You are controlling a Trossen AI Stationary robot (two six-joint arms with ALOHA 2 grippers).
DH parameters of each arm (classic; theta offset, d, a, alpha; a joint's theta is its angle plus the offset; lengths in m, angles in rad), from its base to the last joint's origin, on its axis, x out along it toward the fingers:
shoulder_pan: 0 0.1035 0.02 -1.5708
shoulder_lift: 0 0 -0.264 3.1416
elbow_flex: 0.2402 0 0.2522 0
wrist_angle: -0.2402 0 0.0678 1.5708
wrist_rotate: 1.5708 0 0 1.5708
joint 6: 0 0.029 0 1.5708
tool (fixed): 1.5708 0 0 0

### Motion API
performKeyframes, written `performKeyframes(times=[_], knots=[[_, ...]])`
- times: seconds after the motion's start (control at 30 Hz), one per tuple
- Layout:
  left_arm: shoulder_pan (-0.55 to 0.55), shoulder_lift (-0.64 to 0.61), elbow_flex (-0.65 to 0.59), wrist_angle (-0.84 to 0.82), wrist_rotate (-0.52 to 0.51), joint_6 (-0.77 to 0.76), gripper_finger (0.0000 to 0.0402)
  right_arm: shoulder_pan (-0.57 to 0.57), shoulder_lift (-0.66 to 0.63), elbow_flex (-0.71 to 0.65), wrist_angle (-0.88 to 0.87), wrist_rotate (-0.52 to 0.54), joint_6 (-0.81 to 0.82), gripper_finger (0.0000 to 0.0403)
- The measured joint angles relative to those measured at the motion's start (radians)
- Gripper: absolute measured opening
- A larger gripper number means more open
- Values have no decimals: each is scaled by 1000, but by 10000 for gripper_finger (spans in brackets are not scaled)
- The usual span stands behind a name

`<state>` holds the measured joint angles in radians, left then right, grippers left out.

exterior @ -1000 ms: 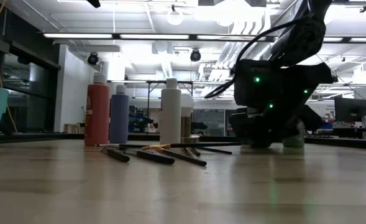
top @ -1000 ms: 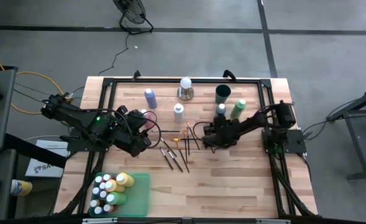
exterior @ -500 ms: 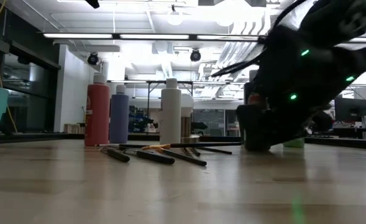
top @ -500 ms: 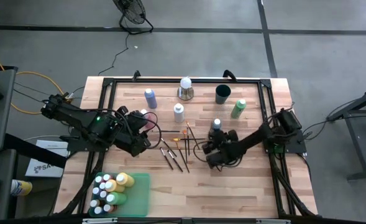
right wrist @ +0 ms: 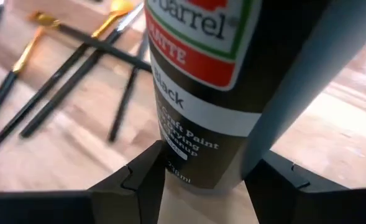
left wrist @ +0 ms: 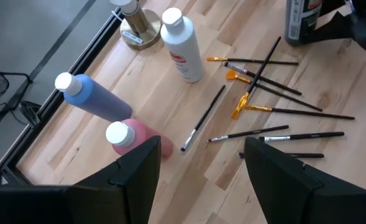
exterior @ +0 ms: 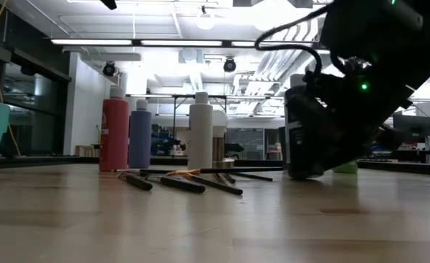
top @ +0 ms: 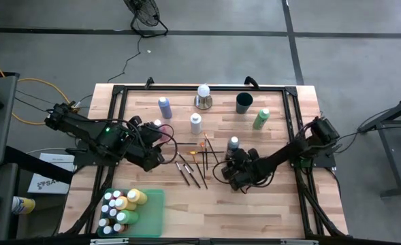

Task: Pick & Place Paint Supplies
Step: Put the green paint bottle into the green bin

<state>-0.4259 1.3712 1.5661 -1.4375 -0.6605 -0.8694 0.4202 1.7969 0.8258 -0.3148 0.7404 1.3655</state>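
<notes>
Teal tray (top: 152, 211) at the bench's (top: 268, 204) near left corner — filled with paint bottles (top: 122, 207). Mid-bench: brushes (top: 195, 160) scattered; right pincer (top: 235, 163) clenched on a black paint bottle (top: 233, 144), just beside them; left pincer (top: 161, 146) released, over the pink bottle (top: 158, 126). Farther back — blue, white, green bottles.

High cam: we look straight down on the whole table (top: 254, 197). Low cam sits at tabletop level, facing across into the room. L wrist looks down at the brushes (left wrist: 269, 93); R wrist is v. close on a black bottle (right wrist: 220, 93). All four share the brushes.
</notes>
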Motion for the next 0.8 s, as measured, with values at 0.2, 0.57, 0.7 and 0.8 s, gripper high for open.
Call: performKeyframes(times=[0.2, 0.57, 0.7, 0.8], knots=[[0, 0, 0, 25, 30, 98, 225, -1, -48, 0, 70, -33, -111, 160], [1, 0, 0, 234, 51, 326, 225, -2, -315, 0, 160, -70, -459, 155], [33, 0, 0, 417, 91, 492, 225, -8, -383, 8, 253, -154, -599, 154], [96, 0, 0, 531, 184, 563, 225, -8, -391, 66, 237, -183, -681, 155]])
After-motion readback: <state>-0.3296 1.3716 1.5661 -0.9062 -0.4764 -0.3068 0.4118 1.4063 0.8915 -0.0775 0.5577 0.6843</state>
